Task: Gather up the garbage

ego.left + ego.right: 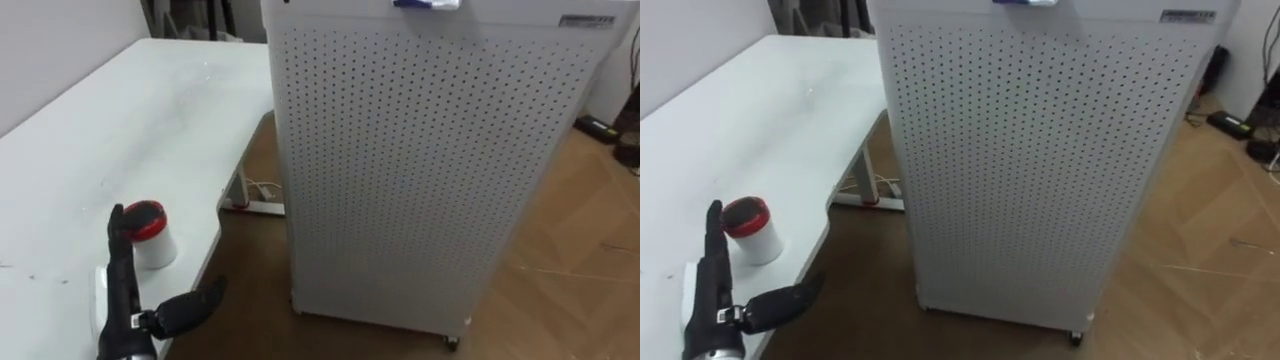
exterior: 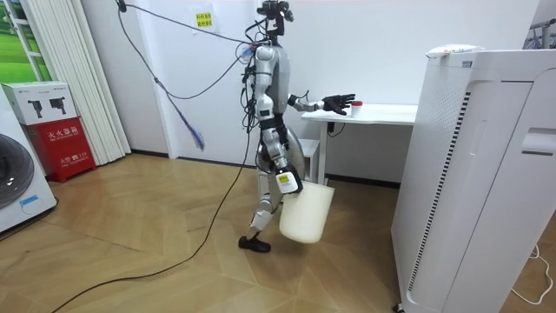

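On the white table (image 1: 90, 130), close to its near edge, stands 1 small white cup (image 1: 152, 238) with a red lid. The left robot hand (image 1: 128, 315) is just beside the cup, a little nearer to the robot. Its fingers are straight and its thumb sticks out to the side. It is wide open and has nothing in it.

In the room view, the robot stands on the wood floor (image 2: 156, 235) at the end of the table, with its left arm stretched out over the top. Its right arm hangs down. The right robot hand (image 2: 287, 183) is at the rim of a white bin (image 2: 308, 217), which is tilted. This robot hand grips the bin.

A big white box (image 1: 420, 170) covered in little holes stands on the floor next to the table.
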